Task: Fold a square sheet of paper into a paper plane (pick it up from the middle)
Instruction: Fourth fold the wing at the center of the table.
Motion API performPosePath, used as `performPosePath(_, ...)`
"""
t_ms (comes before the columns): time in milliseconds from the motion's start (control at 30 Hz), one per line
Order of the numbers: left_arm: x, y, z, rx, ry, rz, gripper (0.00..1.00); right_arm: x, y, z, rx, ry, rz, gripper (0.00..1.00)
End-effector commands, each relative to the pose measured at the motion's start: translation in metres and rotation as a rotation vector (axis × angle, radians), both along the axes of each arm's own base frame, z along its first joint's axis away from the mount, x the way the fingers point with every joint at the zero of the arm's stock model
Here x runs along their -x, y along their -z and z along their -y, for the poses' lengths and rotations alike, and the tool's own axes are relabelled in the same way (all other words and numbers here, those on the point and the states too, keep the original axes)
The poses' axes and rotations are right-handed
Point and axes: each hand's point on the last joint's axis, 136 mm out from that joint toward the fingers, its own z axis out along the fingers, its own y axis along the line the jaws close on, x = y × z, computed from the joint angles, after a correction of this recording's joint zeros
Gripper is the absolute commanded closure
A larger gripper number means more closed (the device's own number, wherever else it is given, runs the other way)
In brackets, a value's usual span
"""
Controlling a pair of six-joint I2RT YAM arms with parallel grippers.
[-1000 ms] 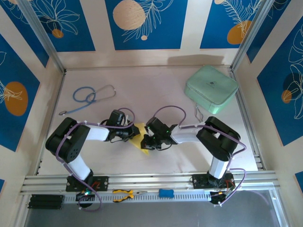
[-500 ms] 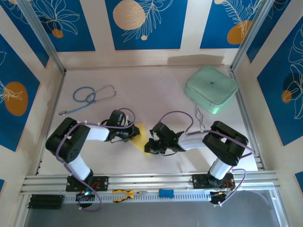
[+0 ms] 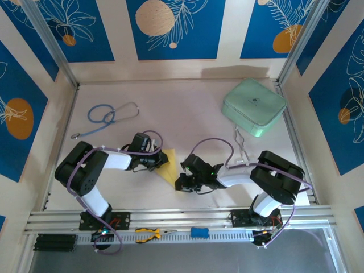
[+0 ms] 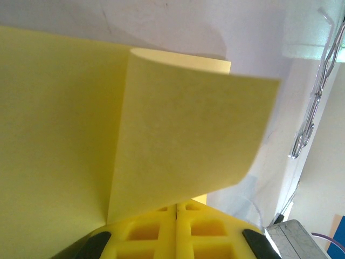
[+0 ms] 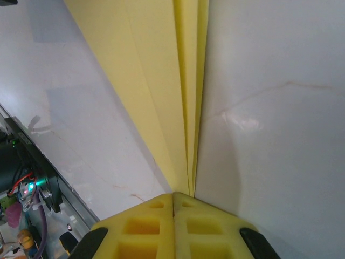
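The pale-yellow sheet of paper (image 3: 166, 165) lies partly folded on the table between my two grippers. My left gripper (image 3: 157, 161) rests at its left side, jaws shut, tips against the paper (image 4: 59, 135); a loose flap (image 4: 188, 140) curls up in front of them. My right gripper (image 3: 181, 183) is at the sheet's near corner, jaws shut. In the right wrist view its tips (image 5: 173, 195) meet the end of a narrow stack of folded layers (image 5: 186, 81) that runs straight away from them. I see no paper between either pair of jaws.
A mint-green case (image 3: 253, 107) sits at the back right, with a metal clip (image 3: 240, 143) in front of it. A blue stethoscope (image 3: 108, 116) lies at the back left. Yellow-handled pliers (image 3: 149, 233) and a small blue object (image 3: 199, 232) rest on the front rail.
My right gripper has slid toward the near edge along the paper's fold, and its arm has swung out to the right. The left gripper has stayed put.
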Motion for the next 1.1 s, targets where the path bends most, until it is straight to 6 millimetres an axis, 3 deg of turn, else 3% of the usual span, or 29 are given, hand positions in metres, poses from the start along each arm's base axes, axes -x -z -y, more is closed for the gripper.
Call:
performPosePath(0, 0.014, 0.031, -0.021, -0.110, -0.047, -0.081, 1.00, 0.038, 0.035, 0.045, 0.193, -0.016, -0.144, 0.93)
performPosePath(67, 0.014, 0.031, -0.021, -0.108, -0.052, -0.081, 1.00, 0.034, 0.027, 0.043, 0.183, -0.010, -0.119, 0.93)
performPosePath(300, 0.015, 0.030, -0.026, -0.097, -0.105, -0.080, 1.00, -0.011, -0.041, 0.018, 0.016, 0.027, 0.049, 0.92)
performPosePath(467, 0.018, 0.029, -0.031, -0.097, -0.145, -0.078, 1.00, -0.042, -0.060, -0.007, -0.057, 0.027, 0.072, 0.92)
performPosePath(800, 0.017, 0.027, -0.029, -0.091, -0.143, -0.071, 1.00, -0.079, -0.036, -0.046, -0.015, 0.031, 0.028, 0.93)
performPosePath(933, 0.016, 0.025, -0.027, -0.083, -0.134, -0.066, 1.00, -0.080, -0.016, -0.032, 0.048, 0.069, -0.004, 0.93)
performPosePath(1067, 0.013, 0.019, -0.025, -0.081, -0.121, -0.044, 1.00, -0.062, 0.010, -0.006, 0.118, 0.084, -0.071, 0.94)
